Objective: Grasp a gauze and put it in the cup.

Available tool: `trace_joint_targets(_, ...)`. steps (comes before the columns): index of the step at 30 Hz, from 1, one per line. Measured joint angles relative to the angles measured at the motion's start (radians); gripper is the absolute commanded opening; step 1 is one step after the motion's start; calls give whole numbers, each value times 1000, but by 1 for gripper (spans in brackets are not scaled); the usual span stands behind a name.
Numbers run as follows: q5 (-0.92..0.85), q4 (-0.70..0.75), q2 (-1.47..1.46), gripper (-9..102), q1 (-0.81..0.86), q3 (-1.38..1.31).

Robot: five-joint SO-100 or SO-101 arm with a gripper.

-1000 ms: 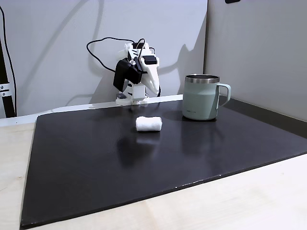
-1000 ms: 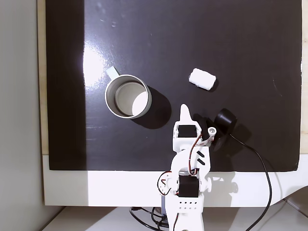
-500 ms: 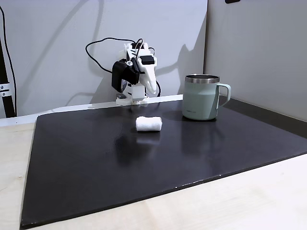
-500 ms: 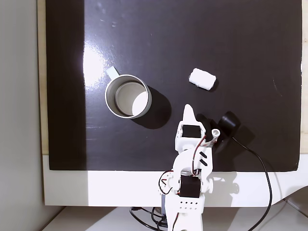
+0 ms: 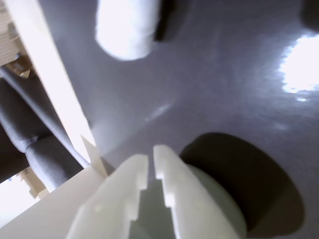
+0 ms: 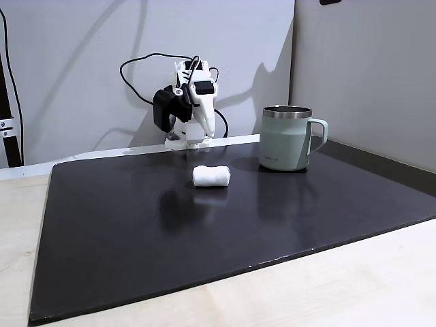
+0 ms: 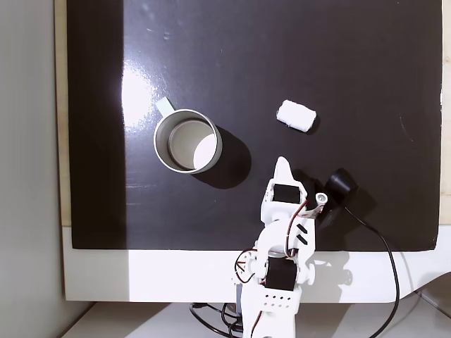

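While the glossy black mat [image 6: 204, 231] spreads over the pale wooden worktop [image 6: 354, 286], the gauze [image 6: 211, 176], a small soft white roll, lies on its side near the mat's middle. Beyond it stands the cup [image 6: 286, 138], smooth sage green with a silver rim, upright, well apart from the roll. Farthest back, the white plastic arm is folded, its gripper [image 5: 151, 162] empty, jaws nearly closed with only a thin slit between them, pointing toward the gauze.
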Motion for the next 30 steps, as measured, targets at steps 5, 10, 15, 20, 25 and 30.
trace_joint_targets(5, 48, 3, -198, 0, 11, -161)
trace_joint_targets(10, 133, 40, -526, 0, -48, -443)
trace_joint_targets(15, 255, 192, -874, 0, -58, -807)
trace_joint_targets(20, 336, 430, -1186, 3, -61, -1173)
trace_joint_targets(25, 388, 643, -1393, 6, -63, -1431)
trace_joint_targets(30, 416, 764, -1508, 9, -60, -1583)
